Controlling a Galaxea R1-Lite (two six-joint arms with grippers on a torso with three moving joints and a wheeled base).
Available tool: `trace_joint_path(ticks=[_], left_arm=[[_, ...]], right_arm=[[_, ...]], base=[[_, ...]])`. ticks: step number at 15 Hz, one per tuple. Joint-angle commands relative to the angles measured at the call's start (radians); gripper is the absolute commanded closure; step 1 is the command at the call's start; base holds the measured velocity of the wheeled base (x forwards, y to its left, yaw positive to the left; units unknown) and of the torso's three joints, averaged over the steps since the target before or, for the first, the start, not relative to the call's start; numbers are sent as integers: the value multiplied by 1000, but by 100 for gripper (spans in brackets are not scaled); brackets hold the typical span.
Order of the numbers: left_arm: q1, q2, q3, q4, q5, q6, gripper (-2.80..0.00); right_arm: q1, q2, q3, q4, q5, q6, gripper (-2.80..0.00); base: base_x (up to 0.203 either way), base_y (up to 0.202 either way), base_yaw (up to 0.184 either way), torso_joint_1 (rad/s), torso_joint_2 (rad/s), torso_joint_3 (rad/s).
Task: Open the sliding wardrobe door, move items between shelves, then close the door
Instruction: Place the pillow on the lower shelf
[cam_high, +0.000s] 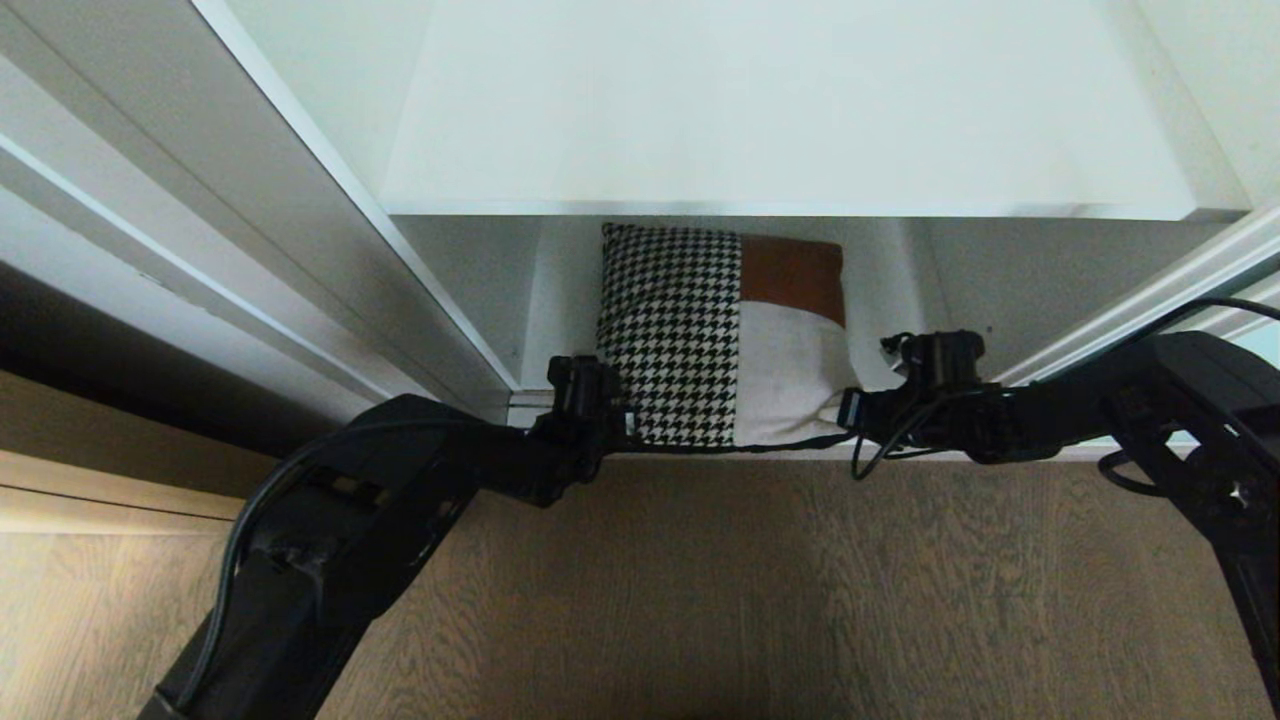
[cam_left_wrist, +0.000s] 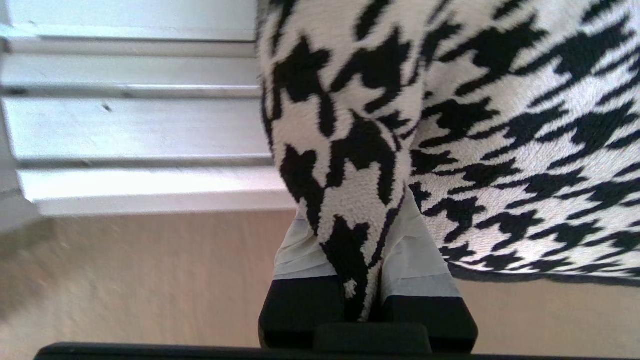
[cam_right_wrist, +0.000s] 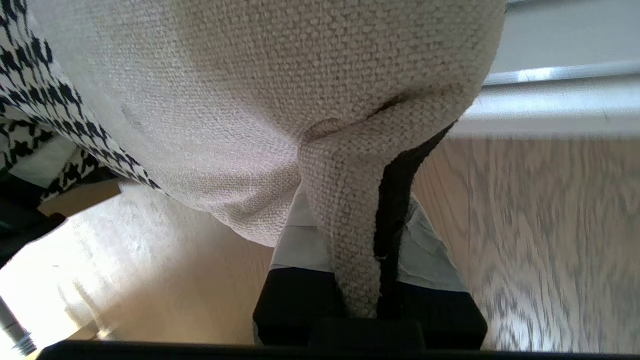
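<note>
Holding the houndstooth cushion (cam_high: 722, 340) by its two near corners: my left gripper (cam_high: 612, 415) is pinched on the black-and-white corner, my right gripper (cam_high: 850, 408) clamped on the cream one. It sits at the mouth of the bottom compartment, under the white shelf (cam_high: 790, 120), just above the wood-grain floor (cam_high: 760, 590). Only thin fabric is caught between the taped fingers (cam_left_wrist: 300, 250), so I reckon uneven arm pulls could slip a corner free, or snag the cushion under that shelf edge.
</note>
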Motion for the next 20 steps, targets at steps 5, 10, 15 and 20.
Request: trace_joint_path(ticks=[5, 10, 15, 20], left_arm=[[8, 43, -62, -17, 10, 41, 0], [12, 74, -67, -102, 34, 87, 0], [21, 68, -71, -138, 52, 89, 0], [25, 67, -71, -171, 53, 88, 0]], right_arm=[[3, 50, -85, 53, -5, -39, 0], [-10, 113, -201, 54, -58, -40, 0], [-9, 122, -250, 48, -93, -39, 0], [-7, 122, -285, 56, -90, -41, 0]], base=[[0, 0, 0, 0, 0, 0], [0, 0, 0, 0, 0, 0], [0, 0, 0, 0, 0, 0], [0, 0, 0, 0, 0, 0]])
